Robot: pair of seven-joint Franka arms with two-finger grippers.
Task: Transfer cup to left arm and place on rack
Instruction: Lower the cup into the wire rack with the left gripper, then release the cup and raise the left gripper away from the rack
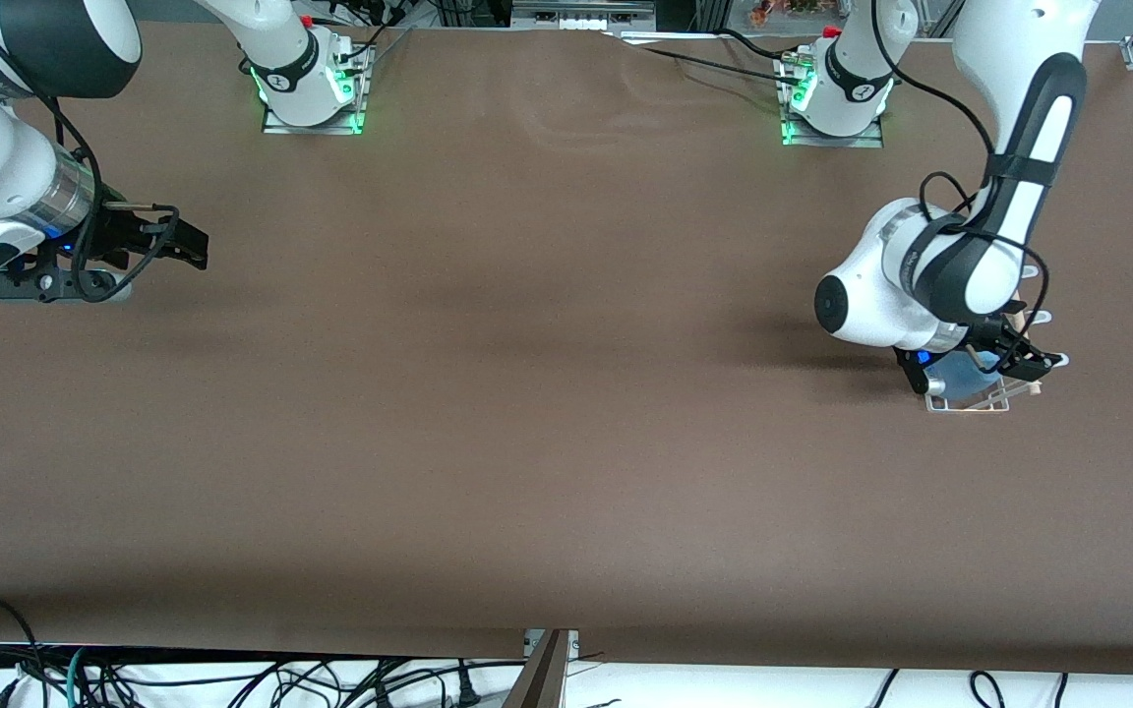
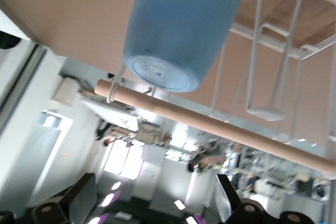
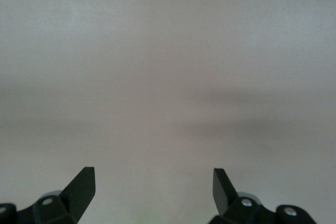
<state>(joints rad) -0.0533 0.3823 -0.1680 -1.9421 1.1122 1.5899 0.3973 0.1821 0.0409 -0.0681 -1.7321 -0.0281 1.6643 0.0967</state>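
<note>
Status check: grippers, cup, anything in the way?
Left gripper open at the rack. Cup on rack, released. Right gripper open, waiting. Nothing in the way.

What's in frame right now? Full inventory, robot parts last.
cup: 1, light blue, on the rack, lying against its wires above the dowel.
rack: 1, white wire with a pale wooden dowel across it, on the table at the left arm's end.
table: 1, brown surface.
cables: several, dark, along the table edge nearest the front camera.
left tool: 1, black, open, over the rack, not gripping the cup.
right tool: 1, black, open, holding nothing, over bare table at the right arm's end, waiting.
</note>
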